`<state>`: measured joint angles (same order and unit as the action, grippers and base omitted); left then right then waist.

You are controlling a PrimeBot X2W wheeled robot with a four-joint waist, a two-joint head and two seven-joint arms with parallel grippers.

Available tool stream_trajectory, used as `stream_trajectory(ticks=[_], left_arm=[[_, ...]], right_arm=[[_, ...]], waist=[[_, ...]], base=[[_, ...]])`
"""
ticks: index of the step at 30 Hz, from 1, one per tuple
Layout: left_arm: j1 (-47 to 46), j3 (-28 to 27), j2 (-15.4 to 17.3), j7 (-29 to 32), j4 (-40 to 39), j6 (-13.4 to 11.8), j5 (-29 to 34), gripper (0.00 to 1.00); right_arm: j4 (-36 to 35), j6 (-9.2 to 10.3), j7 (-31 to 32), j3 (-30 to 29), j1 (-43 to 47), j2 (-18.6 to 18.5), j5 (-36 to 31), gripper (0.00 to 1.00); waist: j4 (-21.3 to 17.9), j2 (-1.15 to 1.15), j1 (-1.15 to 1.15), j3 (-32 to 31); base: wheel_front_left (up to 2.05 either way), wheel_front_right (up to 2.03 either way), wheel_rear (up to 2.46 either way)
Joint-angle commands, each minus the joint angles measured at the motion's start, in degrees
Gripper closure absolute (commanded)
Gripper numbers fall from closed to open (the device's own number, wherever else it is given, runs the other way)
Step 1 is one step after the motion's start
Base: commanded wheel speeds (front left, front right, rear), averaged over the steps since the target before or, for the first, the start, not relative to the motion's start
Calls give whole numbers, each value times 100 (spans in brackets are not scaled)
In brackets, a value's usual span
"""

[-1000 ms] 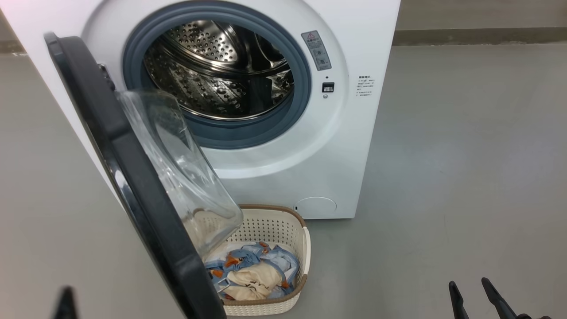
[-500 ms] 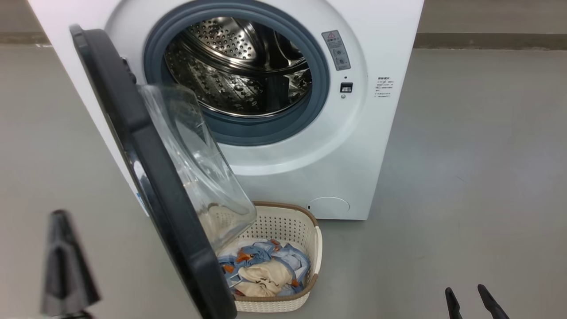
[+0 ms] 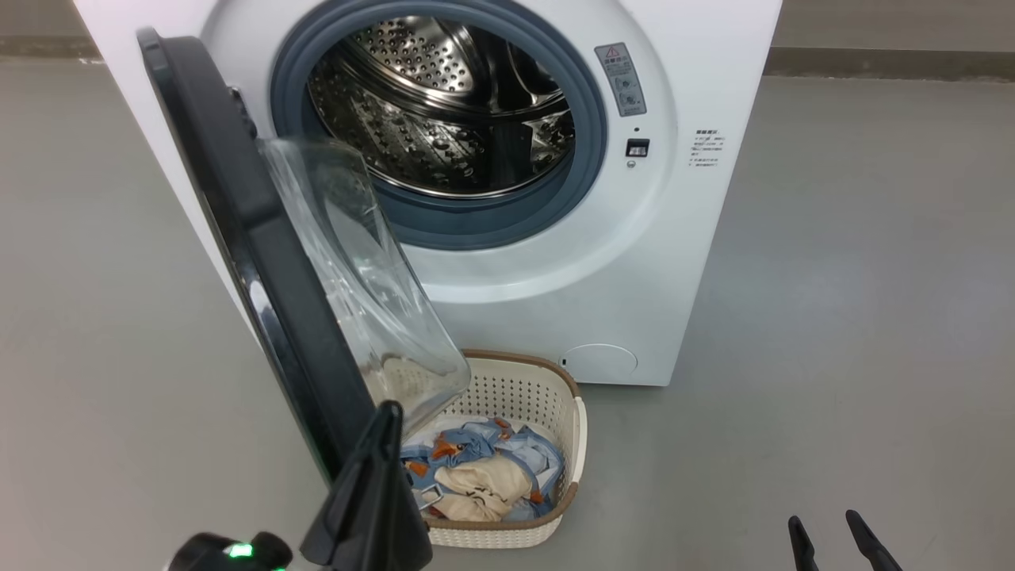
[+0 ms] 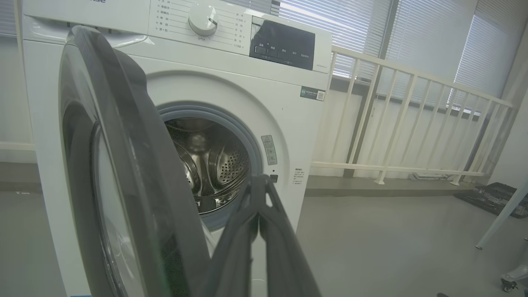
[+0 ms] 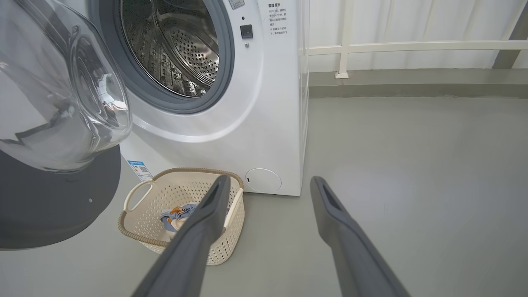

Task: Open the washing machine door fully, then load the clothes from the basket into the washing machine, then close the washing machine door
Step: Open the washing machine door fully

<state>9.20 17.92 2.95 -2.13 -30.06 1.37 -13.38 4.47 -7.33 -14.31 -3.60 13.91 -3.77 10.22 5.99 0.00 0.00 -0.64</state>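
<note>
The washing machine [image 3: 618,262] stands with its steel drum [image 3: 444,111] bare. Its black washing machine door [image 3: 262,262] hangs partly open, edge-on to me, and its glass bowl [image 3: 357,262] bulges over the basket [image 3: 519,392]. The clothes [image 3: 484,468], light-blue and cream, lie in that basket. My left gripper [image 3: 388,412] is shut with nothing in it, its tip by the door's lower edge; whether it touches the door I cannot tell. In the left wrist view the door [image 4: 123,173] is just left of the left gripper [image 4: 258,181]. My right gripper [image 3: 823,523] is open, low on the right.
Grey floor [image 3: 856,301] spreads to the right of the machine. In the right wrist view the basket [image 5: 136,194] sits at the machine's foot under the door [image 5: 53,206]. A white railing [image 4: 404,123] and window blinds stand behind.
The head camera has shifted, sliding the machine rightward in the picture. My left gripper has risen from the lower left to the door's lower edge. The right gripper stays open.
</note>
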Motion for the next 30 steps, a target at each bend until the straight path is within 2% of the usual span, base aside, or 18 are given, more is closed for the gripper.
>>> stream_trajectory(ticks=[1,4,7,10,18,30], left_arm=[[-139,-115,6,46,-112,31,-128,100],[-130,23,2,223,12,27,-419,100],[-53,224,-2,441,103,17,-984,100],[-49,326,-3,636,169,-34,-1204,100],[-94,358,2,846,380,-170,-1364,100],[-323,246,-3,693,775,-517,-1537,100]], right_arm=[[-113,-16,-69,163,-215,-65,5,0],[-105,-16,-69,196,-240,-64,0,0],[-98,-16,-69,198,-276,-64,-2,0],[-91,-16,-69,205,-337,-77,-5,0],[-77,-16,-69,241,-430,-76,-18,0],[-33,-16,-69,218,-520,-43,-23,0]], waist=[[25,0,0,27],[52,0,0,63],[68,0,0,104],[87,0,0,157],[181,0,0,278],[471,0,0,401]], base=[[0,0,0],[0,0,0],[0,0,0],[0,0,0],[0,0,0],[0,0,0]])
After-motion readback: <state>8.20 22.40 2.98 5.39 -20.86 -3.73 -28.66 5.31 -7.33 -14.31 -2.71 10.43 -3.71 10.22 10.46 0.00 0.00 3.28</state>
